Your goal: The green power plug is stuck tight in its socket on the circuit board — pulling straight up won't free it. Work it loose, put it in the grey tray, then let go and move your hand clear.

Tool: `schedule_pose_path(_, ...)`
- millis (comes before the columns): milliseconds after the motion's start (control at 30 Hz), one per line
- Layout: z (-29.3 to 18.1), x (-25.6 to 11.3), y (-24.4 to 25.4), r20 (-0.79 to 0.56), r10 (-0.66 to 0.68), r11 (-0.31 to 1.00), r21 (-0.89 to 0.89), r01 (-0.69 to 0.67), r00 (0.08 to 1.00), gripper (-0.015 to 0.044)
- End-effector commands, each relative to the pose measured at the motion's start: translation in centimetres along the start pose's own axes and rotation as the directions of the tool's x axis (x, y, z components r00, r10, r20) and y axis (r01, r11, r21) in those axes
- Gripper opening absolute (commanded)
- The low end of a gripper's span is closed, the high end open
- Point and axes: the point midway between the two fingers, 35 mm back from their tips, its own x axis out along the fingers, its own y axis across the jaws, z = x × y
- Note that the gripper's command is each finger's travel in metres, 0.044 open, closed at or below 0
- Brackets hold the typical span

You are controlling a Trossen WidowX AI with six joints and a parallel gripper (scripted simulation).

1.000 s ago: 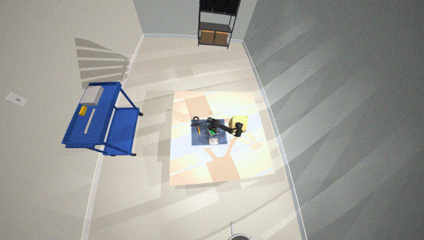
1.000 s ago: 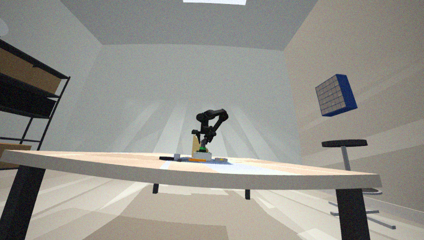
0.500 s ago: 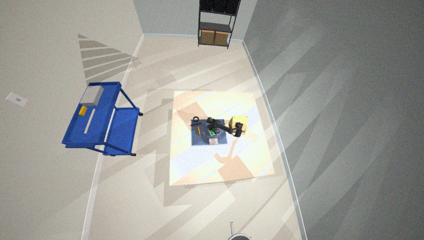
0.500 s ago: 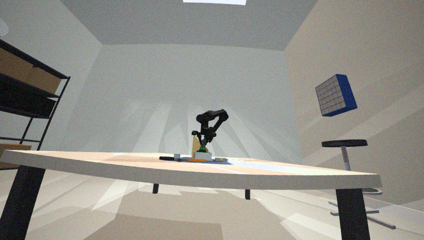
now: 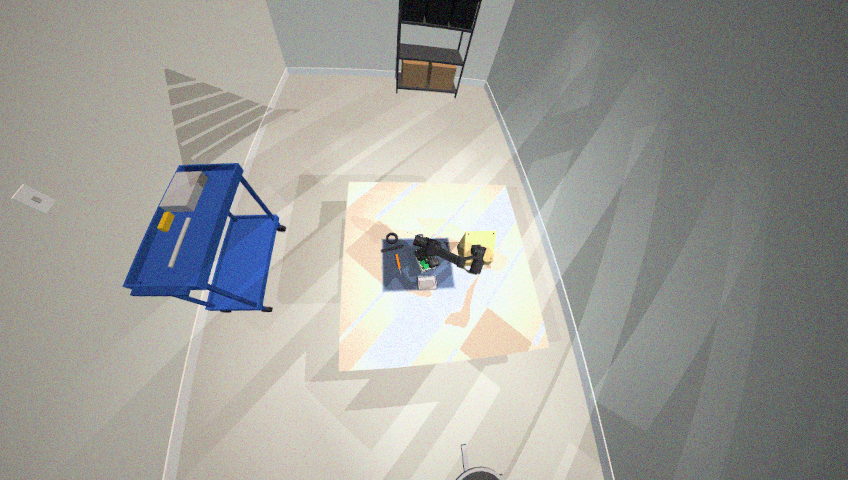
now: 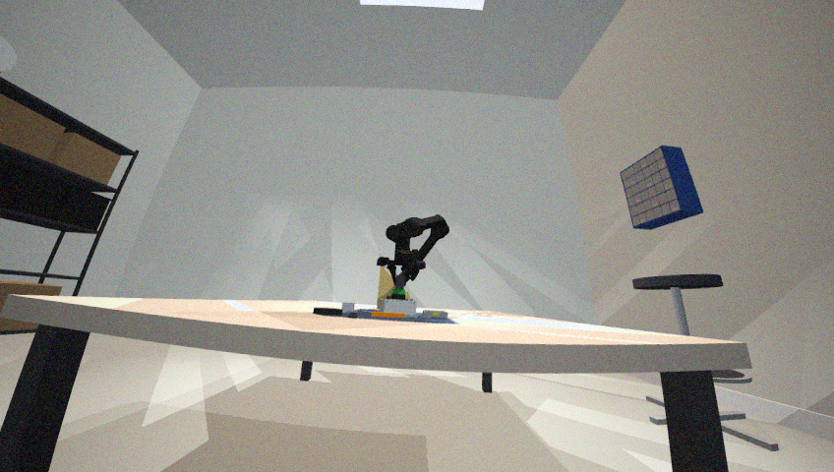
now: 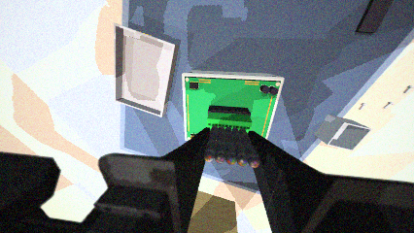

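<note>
Through my wrist camera, the end effector point(image 6: 398, 286) point(image 7: 228, 133) points down at a green circuit board point(image 7: 196, 104) in a pale frame. Its fingers are partly open, closed against the sides of the green power plug point(image 7: 229, 117). The plug is at the black socket point(image 7: 229, 110) on the board; I cannot tell how firmly it is seated. Dark wires point(image 7: 230, 143) run from it between my fingers. The grey tray point(image 5: 427, 283) point(image 7: 146, 73) lies beside the board on a blue mat point(image 5: 393, 281) point(image 7: 233, 50), which covers part of the tabletop point(image 5: 380, 339) point(image 6: 327, 324).
</note>
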Motion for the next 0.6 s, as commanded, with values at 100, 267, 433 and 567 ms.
schedule_pose_path(100,-0.1,-1.6,0.3,-0.001,-0.057,0.998,0.006,0.057,0.998,0.0000)
schedule_pose_path(267,0.0,-2.0,0.5,-0.001,-0.082,0.997,0.006,0.082,0.997,0.0000)
schedule_pose_path(433,-0.1,-2.0,-0.7,0.000,0.054,0.998,0.006,-0.054,0.999,0.0000)
schedule_pose_path(567,-0.1,-2.0,-1.3,0.000,0.129,0.992,0.006,-0.129,0.992,0.0000)
